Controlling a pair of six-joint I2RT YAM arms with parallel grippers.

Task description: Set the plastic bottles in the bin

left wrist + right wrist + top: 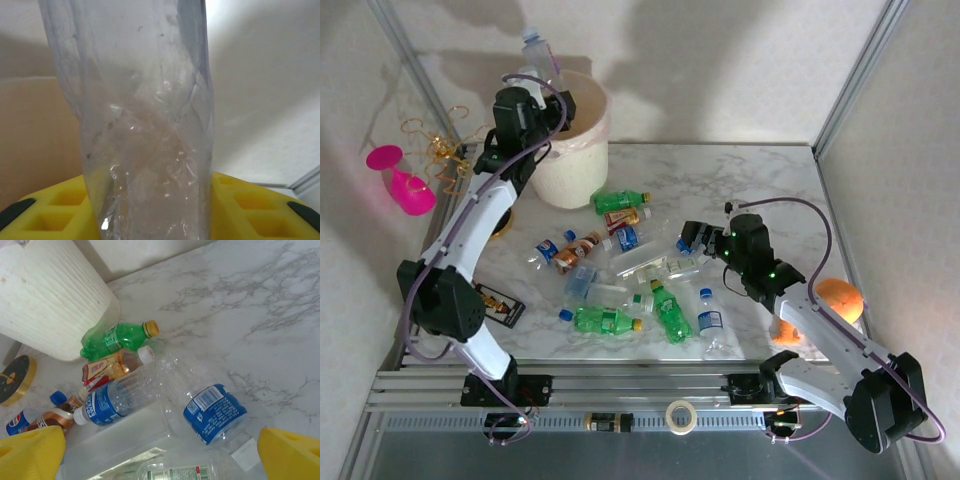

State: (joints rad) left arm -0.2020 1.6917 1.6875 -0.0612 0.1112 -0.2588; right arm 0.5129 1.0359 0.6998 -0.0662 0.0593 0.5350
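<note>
Marble table (740, 190): left end effector (542, 80) clamps clear bottle (534, 48), half-hiding bin (582, 150); right end effector (695, 237) gapes empty.

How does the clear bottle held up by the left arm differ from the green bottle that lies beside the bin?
The held bottle is clear, the green bottle tinted. The held bottle stands upright in the left gripper; the green bottle lies on the table, beside the bin. Both are plastic.
</note>
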